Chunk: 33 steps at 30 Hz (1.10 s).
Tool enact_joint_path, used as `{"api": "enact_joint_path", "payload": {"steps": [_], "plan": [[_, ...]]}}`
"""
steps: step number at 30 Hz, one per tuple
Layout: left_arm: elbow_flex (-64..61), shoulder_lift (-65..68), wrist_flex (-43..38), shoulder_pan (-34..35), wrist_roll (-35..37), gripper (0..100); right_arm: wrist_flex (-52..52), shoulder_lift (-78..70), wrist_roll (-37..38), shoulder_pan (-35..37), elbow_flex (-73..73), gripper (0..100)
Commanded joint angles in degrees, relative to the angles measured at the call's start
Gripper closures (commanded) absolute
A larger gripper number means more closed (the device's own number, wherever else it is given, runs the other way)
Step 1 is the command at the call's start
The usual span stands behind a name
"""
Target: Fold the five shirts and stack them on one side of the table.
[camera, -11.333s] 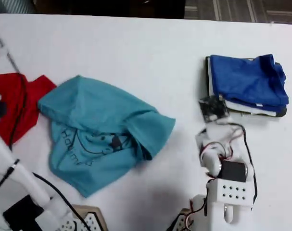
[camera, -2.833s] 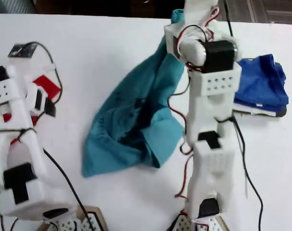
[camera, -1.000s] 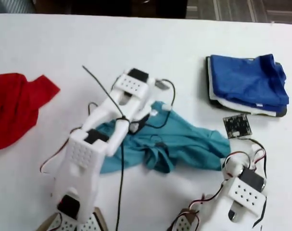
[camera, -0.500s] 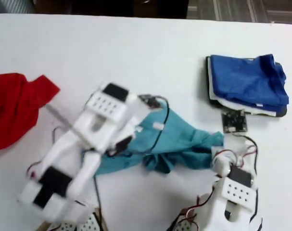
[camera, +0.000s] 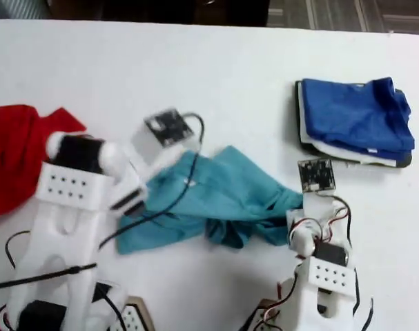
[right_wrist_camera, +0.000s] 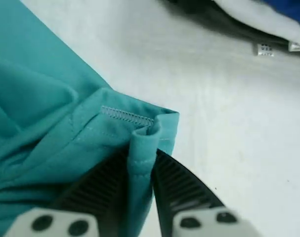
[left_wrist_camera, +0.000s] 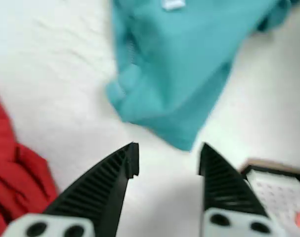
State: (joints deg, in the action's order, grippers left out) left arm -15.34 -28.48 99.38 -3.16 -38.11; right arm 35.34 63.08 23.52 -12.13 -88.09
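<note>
teal shirt (camera: 223, 189): crumpled, mid-desk (camera: 195, 69), between red shirt (camera: 16, 158) and folded blue-topped stack (camera: 354, 117). right pincer (right_wrist_camera: 140, 158): pinching the teal shirt's hem. left pincer (left_wrist_camera: 168, 150): spread, over bare desk just beside the shirt.

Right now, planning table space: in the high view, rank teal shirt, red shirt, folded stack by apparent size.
Largest: teal shirt.
Then folded stack and red shirt, alike; the frame edge cuts the red one.
</note>
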Motion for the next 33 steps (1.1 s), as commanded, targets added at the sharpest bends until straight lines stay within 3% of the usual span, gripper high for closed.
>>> {"api": "enact_joint_path", "payload": {"steps": [1,7,15,23,33], "plan": [[3.12,-1.49,-7.12,0.0,4.31,74,-1.71,1.19,-0.44,0.4,0.18,97.8],[-0.75,12.22,-22.51,-2.73,16.7,74,-1.63,1.1,-0.44,0.48,-0.09,97.8],[12.09,35.52,-23.3,-7.56,31.12,74,-1.63,1.1,-0.44,0.75,-0.09,97.8],[24.75,49.32,-16.44,-11.6,31.91,77,-1.63,1.1,-0.44,0.66,-0.18,97.8],[25.45,54.15,-13.54,-13.45,31.91,85,-1.45,1.1,-0.44,0.57,-0.18,97.8]]}}
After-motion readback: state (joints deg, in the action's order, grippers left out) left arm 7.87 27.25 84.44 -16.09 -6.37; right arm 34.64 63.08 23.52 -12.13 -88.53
